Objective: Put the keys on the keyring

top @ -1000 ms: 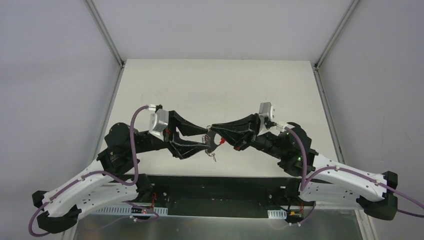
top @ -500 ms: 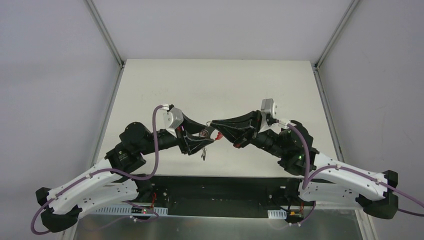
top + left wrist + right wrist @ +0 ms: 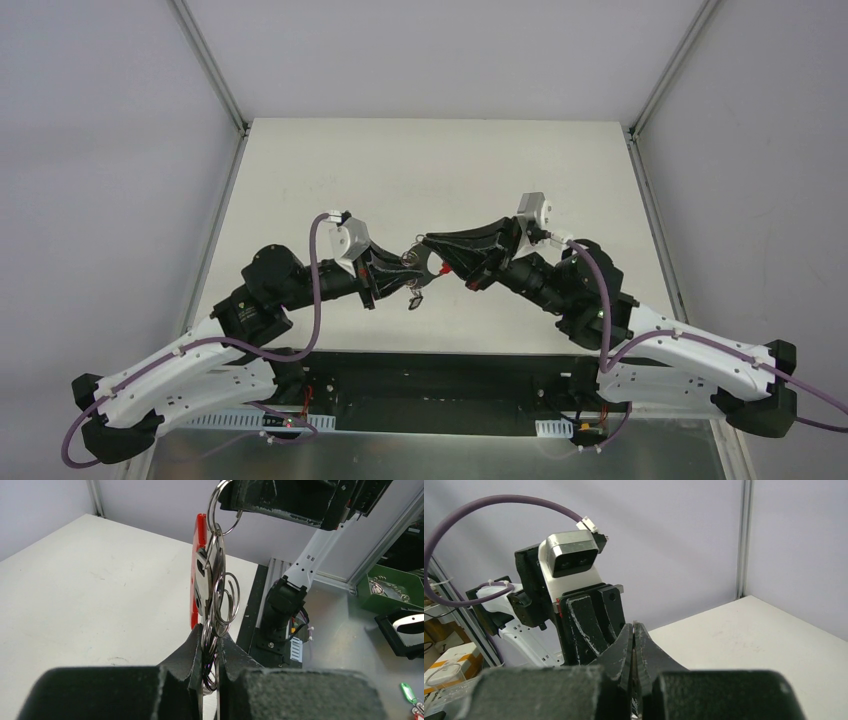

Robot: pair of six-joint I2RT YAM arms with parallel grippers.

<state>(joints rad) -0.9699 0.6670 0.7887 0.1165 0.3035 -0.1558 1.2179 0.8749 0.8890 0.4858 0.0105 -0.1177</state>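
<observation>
Pinching keyring (image 3: 206,575), left gripper (image 3: 210,642) hiding its lower end

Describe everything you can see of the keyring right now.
The keyring is a bunch of thin silver wire loops with a flat grey metal piece and a red tag, seen edge-on. It is stretched in the air above the table: the right pincer is shut on the loop at one end, the left pincer shut on loops at the other.
</observation>
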